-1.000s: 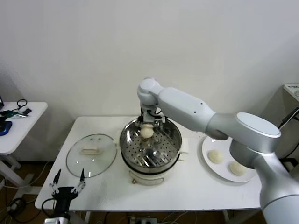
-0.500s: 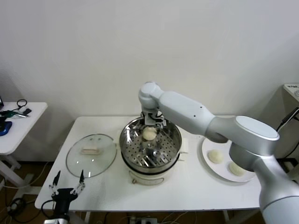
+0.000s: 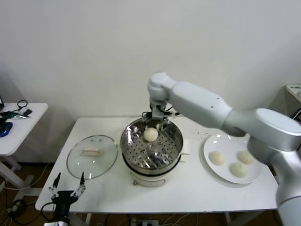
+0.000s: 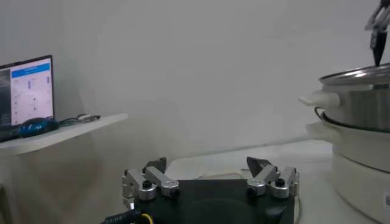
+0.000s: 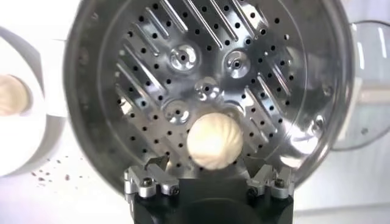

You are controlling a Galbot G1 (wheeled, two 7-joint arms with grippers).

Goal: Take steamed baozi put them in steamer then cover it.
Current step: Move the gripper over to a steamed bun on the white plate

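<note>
The steel steamer (image 3: 141, 159) stands mid-table on its cream base. One baozi (image 3: 150, 134) lies on its perforated tray, toward the far side. My right gripper (image 3: 159, 117) hangs open and empty just above the steamer's far rim. In the right wrist view the gripper (image 5: 207, 164) is open above that baozi (image 5: 213, 141) and apart from it. Three more baozi (image 3: 217, 157) lie on the white plate (image 3: 226, 142) to the right. The glass cover (image 3: 91, 156) lies flat on the table left of the steamer. My left gripper (image 3: 67, 187) is parked, open and empty, at the table's front left corner.
The left wrist view shows the open left gripper (image 4: 207, 165) low by the table, with the steamer's side (image 4: 359, 122) to one side. A small side table (image 3: 19, 122) with cables stands farther left. A white wall lies behind the table.
My right gripper has let go of the baozi on the steamer tray, risen and drawn back to the right. The arm's shift uncovers a third baozi on the plate.
</note>
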